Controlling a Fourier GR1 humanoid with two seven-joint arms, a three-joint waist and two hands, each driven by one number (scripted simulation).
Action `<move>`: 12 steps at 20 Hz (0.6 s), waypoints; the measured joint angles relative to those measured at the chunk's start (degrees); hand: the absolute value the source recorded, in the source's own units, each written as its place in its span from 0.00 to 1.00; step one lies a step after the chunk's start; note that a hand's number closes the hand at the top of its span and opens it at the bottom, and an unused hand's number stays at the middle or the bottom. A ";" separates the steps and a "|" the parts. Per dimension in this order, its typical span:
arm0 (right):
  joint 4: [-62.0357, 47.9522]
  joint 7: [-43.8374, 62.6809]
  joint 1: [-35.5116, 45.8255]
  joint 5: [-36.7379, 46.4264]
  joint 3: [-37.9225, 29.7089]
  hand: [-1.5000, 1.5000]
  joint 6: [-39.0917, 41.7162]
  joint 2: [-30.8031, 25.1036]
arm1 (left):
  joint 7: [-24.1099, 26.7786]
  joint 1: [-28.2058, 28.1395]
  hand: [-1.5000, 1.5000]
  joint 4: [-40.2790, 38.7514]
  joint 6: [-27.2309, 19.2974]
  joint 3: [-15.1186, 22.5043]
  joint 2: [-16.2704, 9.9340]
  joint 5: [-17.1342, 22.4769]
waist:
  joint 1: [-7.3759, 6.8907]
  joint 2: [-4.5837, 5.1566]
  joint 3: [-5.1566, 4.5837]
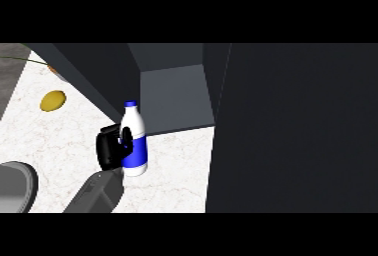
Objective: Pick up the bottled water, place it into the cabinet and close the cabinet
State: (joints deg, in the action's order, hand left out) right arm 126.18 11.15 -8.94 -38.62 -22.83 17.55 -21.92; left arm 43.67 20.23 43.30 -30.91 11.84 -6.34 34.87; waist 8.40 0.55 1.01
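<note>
The water bottle is white with a blue label and a blue cap, and stands nearly upright in front of the dark cabinet. My left hand is at the bottle's left side, with its fingers curled round the bottle's middle. The cabinet's grey inside shows just right of the bottle's cap. Its dark door stands open and fills the right half of the view. I cannot tell whether the bottle's base touches the white marble counter. My right hand does not show.
A yellow round fruit lies on the counter at the left. An orange object with a thin green stem sits at the far left by the cabinet. A grey round dish shows at the lower left edge.
</note>
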 measured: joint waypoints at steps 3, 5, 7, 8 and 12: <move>-0.52 -0.23 0.57 -0.12 -0.30 0.00 0.31 -0.35 | 0.13 0.02 1.00 0.11 -0.28 -0.09 -0.23 0.28 | 0.25 0.13 -0.01; -0.84 -0.29 0.76 -0.38 -0.34 0.00 0.52 -0.44 | 0.02 -0.07 1.00 0.19 -0.35 0.09 -0.64 0.32 | 0.56 0.15 0.00; -1.13 -0.55 1.07 -0.66 -0.46 0.00 0.77 -0.47 | 0.17 -0.04 0.00 0.23 -0.72 0.35 -0.89 0.11 | 0.84 0.18 0.04; -1.40 -0.58 1.31 -0.83 -0.54 0.00 0.80 -0.54 | 0.22 -0.13 0.00 0.24 -1.04 0.70 -1.21 -0.26 | 0.88 0.20 0.11; -1.95 -0.52 1.89 -1.45 -0.49 0.00 0.98 -0.70 | -0.18 -0.60 0.00 0.87 -1.10 1.10 -2.09 -0.12 | 1.28 0.26 0.10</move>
State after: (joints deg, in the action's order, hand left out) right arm 124.23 10.64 -7.05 -40.07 -23.33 18.53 -22.62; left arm 43.49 19.63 44.17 -32.01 12.94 -8.44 34.75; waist 9.68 0.81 1.10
